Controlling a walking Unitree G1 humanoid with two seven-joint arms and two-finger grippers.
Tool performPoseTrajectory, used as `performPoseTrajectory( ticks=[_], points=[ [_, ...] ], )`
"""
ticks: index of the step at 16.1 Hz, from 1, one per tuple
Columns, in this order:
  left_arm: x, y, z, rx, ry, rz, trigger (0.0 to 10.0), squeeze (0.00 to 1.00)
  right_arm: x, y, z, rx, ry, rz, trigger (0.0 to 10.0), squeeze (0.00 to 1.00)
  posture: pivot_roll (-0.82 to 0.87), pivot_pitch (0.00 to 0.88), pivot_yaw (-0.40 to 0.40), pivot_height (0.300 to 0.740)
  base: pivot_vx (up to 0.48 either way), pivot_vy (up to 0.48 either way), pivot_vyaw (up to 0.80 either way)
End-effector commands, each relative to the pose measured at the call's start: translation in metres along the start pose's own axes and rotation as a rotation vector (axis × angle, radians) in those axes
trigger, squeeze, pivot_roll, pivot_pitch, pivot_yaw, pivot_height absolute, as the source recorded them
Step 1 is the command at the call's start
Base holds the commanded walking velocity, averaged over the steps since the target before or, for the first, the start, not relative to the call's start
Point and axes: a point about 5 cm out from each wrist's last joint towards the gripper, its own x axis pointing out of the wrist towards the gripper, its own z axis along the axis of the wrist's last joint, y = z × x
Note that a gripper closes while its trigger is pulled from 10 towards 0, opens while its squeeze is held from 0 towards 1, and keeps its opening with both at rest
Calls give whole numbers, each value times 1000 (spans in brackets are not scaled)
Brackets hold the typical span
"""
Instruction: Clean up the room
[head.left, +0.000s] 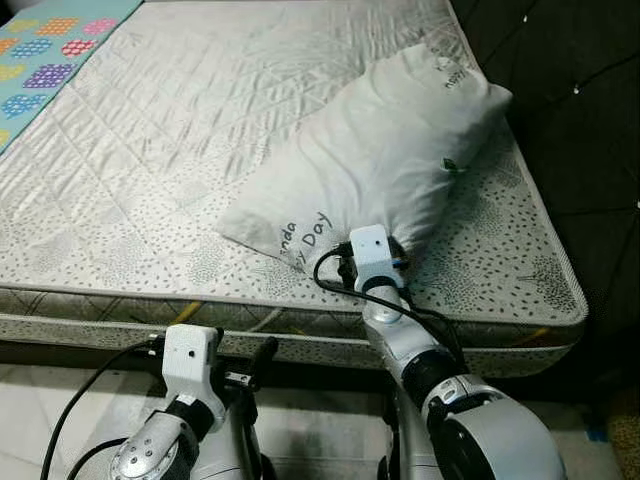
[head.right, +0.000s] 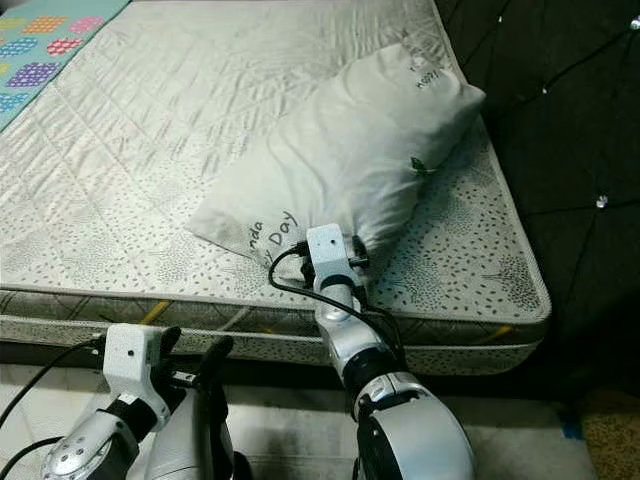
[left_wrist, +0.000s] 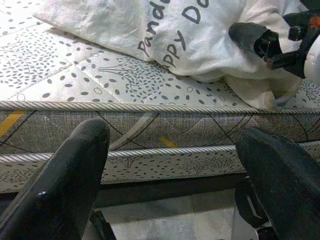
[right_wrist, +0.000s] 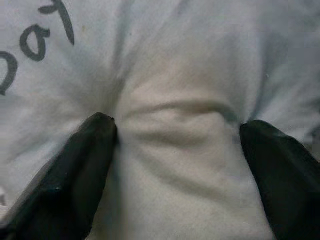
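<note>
A white pillow (head.left: 380, 150) with dark lettering lies slanted on the right part of a bare quilted mattress (head.left: 150, 160). My right gripper (right_wrist: 177, 135) is open at the pillow's near corner by the mattress's front edge. Its fingertips (right_wrist: 95, 140) press into the cloth, which puckers between them. From the head view its wrist block (head.left: 370, 250) hides the fingers. My left gripper (left_wrist: 172, 150) is open and holds nothing. It hangs low in front of the mattress's side (left_wrist: 150, 130), to the left of the right arm (head.left: 245, 360).
A patterned teal blanket (head.left: 45, 50) covers the mattress's far left corner. A dark tufted headboard (head.left: 580, 100) runs along the right side of the bed. Pale floor (head.left: 60, 400) lies under my arms, below the mattress's front edge.
</note>
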Motion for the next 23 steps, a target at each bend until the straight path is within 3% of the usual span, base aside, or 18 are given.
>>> performPoseTrajectory(
  ticks=[1, 14, 23],
  points=[
    [-2, 1, 1, 3, 5, 7, 10000, 0, -4, 10, -12, 9, 68, 42, 0, 0, 40, 174, 38, 562, 0, 0, 0],
    [0, 4, 1, 12, 4, 28, 10000, 0, -6, 11, -19, 51, 116, 66, 0, 0, 42, 163, 32, 562, 0, 0, 0],
    [4, 5, 2, 15, -6, 28, 10000, 0, 11, -23, 7, 27, 35, 12, 0, 0, 36, 150, 25, 562, 0, 0, 0]
  ],
)
